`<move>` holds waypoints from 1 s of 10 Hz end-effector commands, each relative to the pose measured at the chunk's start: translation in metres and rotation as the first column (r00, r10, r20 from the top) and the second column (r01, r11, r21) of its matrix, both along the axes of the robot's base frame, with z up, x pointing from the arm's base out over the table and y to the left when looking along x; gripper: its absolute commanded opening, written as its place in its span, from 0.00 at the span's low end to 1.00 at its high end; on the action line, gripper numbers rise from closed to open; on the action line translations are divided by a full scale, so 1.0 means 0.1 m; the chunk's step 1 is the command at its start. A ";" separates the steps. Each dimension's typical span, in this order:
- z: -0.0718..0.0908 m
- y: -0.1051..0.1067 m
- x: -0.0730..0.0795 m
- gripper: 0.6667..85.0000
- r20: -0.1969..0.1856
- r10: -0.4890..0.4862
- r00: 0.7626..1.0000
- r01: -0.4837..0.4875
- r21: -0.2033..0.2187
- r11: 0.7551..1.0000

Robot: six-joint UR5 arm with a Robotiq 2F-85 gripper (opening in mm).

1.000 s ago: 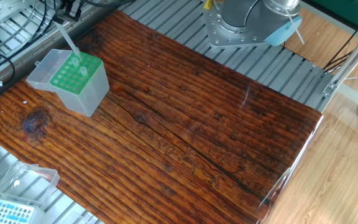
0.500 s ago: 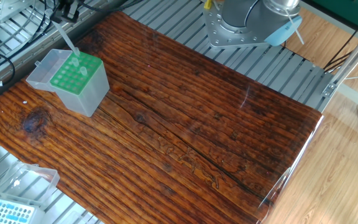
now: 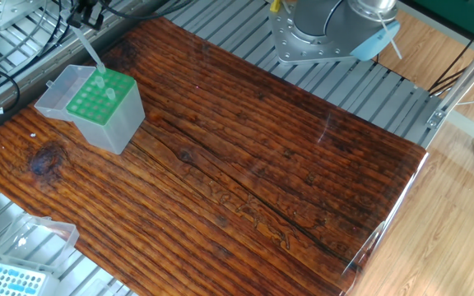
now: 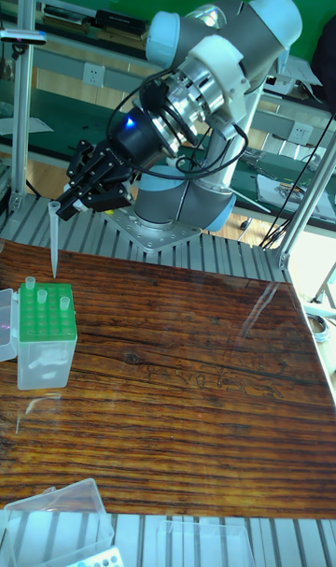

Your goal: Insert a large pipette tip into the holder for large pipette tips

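Table: you have a dark wooden board [image 3: 262,164] lying on a grooved metal bench [image 3: 220,33]; its far edge runs past the arm's base [image 3: 307,45] and its right edge ends at a bright metal strip.
Open room: most of the board, from the middle to the right edge, is bare wood in both views; you see it best in the fixed view.
Crowded side: the left end of the board carries the holder for large pipette tips [image 4: 45,347], with its clear lid [image 3: 56,94] hinged open toward the board's left edge.
Near edge: a second box with a light blue grid top [image 3: 11,281] sits off the board at the lower left corner, well apart from the green one.
Cables: black cables [image 3: 6,78] lie on the bench just beyond the board's left edge.
Gripper: your gripper [image 4: 73,205] hangs above and behind the holder; its fingers are closed on the upper end of the large pipette tip [image 4: 53,240].
Tip: it hangs nearly upright, point down, with the point above the holder's back edge, right of centre, and clear air between them in the tall fixed view.
Holder: the green top plate already carries a few tips standing in holes in its back rows.
Arm: the elbow and wrist bulk beyond the far edge of the board.
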State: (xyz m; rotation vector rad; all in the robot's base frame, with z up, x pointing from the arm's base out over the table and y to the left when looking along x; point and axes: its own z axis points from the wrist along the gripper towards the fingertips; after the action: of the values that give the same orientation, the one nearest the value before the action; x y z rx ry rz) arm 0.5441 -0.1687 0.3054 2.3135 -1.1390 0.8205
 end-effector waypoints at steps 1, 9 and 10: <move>-0.02 0.01 -0.04 0.00 -0.014 -0.023 1.000 0.023 0.004 1.000; -0.14 -0.03 -0.05 0.00 0.009 -0.070 0.997 0.070 0.007 0.998; -0.15 -0.02 -0.05 0.00 0.011 -0.076 0.997 0.076 0.006 0.997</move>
State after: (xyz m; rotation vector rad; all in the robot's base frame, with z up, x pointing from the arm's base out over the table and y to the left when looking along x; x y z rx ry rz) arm 0.5402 -0.1718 0.2962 2.2607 -1.1966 0.8074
